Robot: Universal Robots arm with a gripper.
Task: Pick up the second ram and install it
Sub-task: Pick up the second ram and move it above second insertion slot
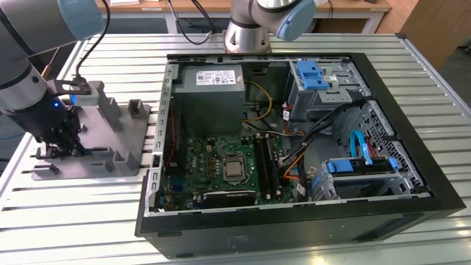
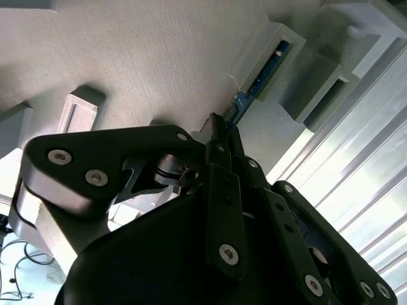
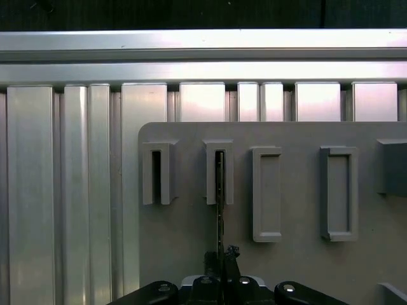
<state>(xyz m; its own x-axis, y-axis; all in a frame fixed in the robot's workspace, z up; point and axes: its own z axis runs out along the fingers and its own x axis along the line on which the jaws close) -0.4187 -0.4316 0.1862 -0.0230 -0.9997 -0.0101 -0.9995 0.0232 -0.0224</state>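
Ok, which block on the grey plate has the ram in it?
The narrow block in line with the tool, with the ram edge-on in its slot. The other narrow block and both wide blocks hold nothing.

Arm (image 1: 26, 83) at the exterior view's left, wrist down, fingers (image 2: 219, 136) tight on the second ram (image 2: 261, 73).
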